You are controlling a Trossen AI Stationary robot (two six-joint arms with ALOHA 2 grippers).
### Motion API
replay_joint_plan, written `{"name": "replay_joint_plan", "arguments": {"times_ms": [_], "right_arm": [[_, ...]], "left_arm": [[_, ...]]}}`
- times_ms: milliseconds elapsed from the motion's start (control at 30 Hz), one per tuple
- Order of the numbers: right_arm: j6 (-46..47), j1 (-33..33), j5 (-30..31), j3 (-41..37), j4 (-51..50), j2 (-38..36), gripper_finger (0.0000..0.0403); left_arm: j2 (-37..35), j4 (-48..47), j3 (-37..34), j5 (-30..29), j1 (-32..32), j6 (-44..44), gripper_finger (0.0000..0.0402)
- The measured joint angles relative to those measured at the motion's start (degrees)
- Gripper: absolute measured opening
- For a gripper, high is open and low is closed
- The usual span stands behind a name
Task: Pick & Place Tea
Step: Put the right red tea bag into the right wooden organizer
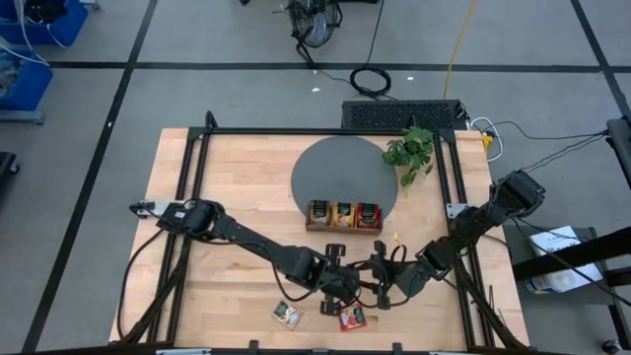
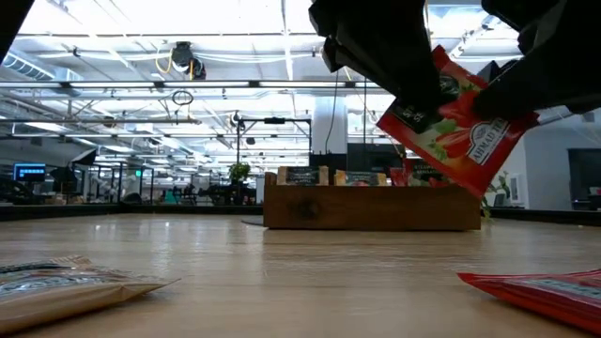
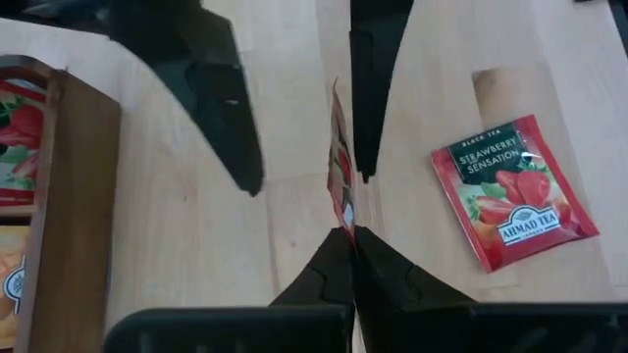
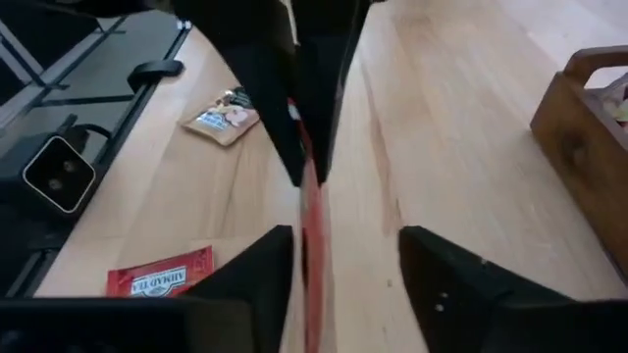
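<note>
A red tea sachet (image 2: 460, 127) hangs in the air over the table's near middle, with my left gripper (image 3: 351, 233) shut on it. My right gripper (image 4: 343, 233) stands open, one finger on either side of the same sachet (image 4: 312, 211); I cannot tell whether either finger touches it. A second red sachet (image 3: 510, 191) and a beige one (image 4: 224, 118) lie flat on the table near its front edge. The wooden tray (image 1: 343, 215) with sachets upright in its slots stands on a grey round mat (image 1: 315, 173). My left gripper pinches the red sachet at one edge (image 3: 341, 218) between its two shut fingers, which slant down from the table's left. The sachet is lifted clear of the table and tilted, its printed face (image 2: 470, 141) toward the table's near edge.
A small green plant (image 1: 412, 153) stands at the mat's far right. Black frame rails (image 1: 192, 187) run along the table's left, far and right sides. Bare wood lies between the tray and the two loose sachets.
</note>
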Motion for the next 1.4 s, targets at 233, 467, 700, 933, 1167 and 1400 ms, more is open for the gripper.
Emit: {"name": "replay_joint_plan", "arguments": {"times_ms": [233,467,700,933,1167,1400], "right_arm": [[-0.9,0.0,3.1,0.0,0.1,0.0,0.0035],[-2.8,0.1,4.6,-1.9,3.6,0.0,0.0007],[-6.4,0.6,5.2,-11.8,21.8,0.0,0.0004],[-16.4,6.5,12.8,-23.5,52.7,0.0,0.0002],[-33.1,12.2,16.8,-18.3,55.0,1.2,0.0001],[-44.1,15.7,21.8,-15.0,56.5,2.0,0.0001]], "left_arm": [[0.0,1.5,0.0,-0.9,-0.1,0.0,0.0003],[-0.1,1.5,0.0,-3.5,-0.1,0.3,0.0021],[-5.4,-4.4,0.2,-7.9,-1.0,-1.0,0.0141],[-8.7,-5.1,-0.2,-21.1,-4.2,-0.7,0.0237],[-8.8,17.1,-4.3,-16.9,-4.3,10.4,0.0257],[-8.6,21.1,-5.0,-12.9,-2.1,9.7,0.0228]]}}
